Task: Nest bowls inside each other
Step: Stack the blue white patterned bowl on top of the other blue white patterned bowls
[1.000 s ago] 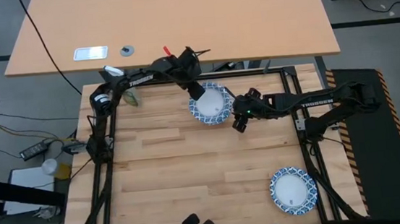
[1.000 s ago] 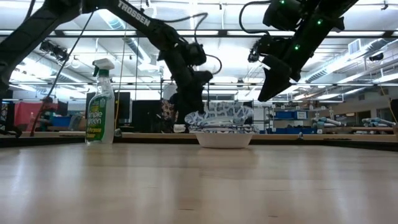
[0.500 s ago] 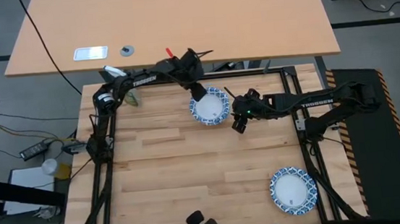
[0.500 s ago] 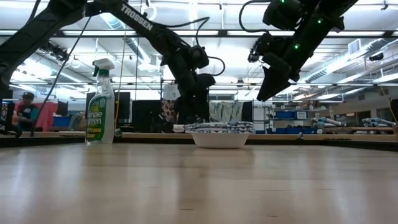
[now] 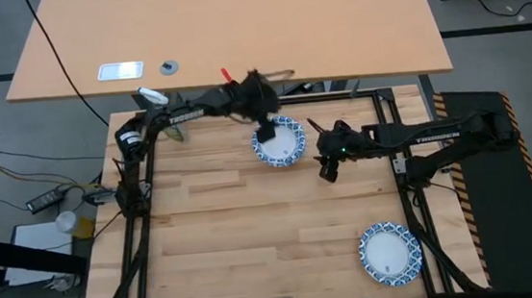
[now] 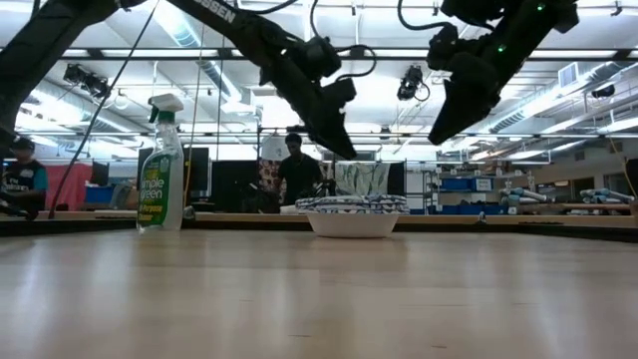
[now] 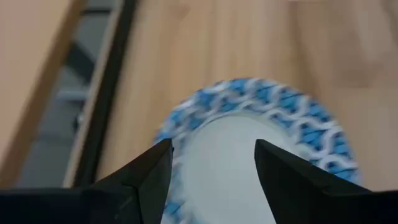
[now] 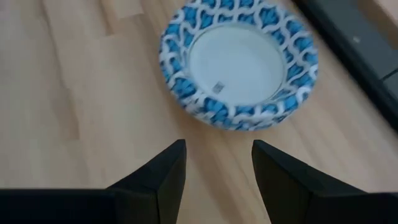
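Observation:
A stack of blue-and-white bowls (image 5: 280, 142) stands on its white base (image 6: 353, 224) at the far middle of the table. One more bowl (image 5: 389, 252) lies alone near the right front corner. My left gripper (image 5: 265, 130) hangs open just above the stack's far-left rim, clear of it (image 6: 342, 150). In the left wrist view the top bowl (image 7: 249, 137) shows between and beyond the fingers. My right gripper (image 5: 329, 170) hovers open to the right of the stack, raised off the table (image 6: 444, 130). The stack (image 8: 239, 62) lies ahead of it.
A green spray bottle (image 6: 160, 165) stands at the table's far left corner. A black frame rail (image 5: 367, 92) runs along the far edge. Bare wood lies across the middle and left of the table. People show in the room behind.
My left gripper has let go of the top bowl, risen clear of the stack and rolled at the wrist. That bowl sat tilted on the stack and now lies level in it. My right gripper has drifted a little up and toward the right edge.

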Controlling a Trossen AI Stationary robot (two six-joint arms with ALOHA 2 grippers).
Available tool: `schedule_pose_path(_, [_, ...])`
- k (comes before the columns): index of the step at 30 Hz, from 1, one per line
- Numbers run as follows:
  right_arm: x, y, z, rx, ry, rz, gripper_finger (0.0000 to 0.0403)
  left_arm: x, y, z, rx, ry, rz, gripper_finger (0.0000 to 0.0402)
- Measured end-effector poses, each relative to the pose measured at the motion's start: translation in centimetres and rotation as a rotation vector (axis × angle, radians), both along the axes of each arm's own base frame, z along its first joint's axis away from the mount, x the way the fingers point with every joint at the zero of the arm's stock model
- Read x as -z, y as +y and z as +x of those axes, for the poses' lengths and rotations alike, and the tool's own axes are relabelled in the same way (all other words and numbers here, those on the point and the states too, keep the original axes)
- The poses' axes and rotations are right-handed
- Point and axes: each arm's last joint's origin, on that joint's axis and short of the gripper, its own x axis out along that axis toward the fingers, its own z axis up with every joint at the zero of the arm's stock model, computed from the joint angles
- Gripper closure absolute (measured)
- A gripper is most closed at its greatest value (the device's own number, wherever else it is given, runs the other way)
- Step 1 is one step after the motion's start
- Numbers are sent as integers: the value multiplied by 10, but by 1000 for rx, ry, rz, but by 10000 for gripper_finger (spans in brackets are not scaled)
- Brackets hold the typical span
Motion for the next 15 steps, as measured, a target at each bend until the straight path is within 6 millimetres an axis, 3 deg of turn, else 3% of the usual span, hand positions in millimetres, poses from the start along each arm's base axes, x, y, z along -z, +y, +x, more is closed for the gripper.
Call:
schedule_pose_path(6, [10,22,4,-43,54,37,212,39,-29,10,28,33,21,170])
schedule_pose_path(15, [10,36,9,-43,13,19,212,58,-26,10,-45,24,-44,170])
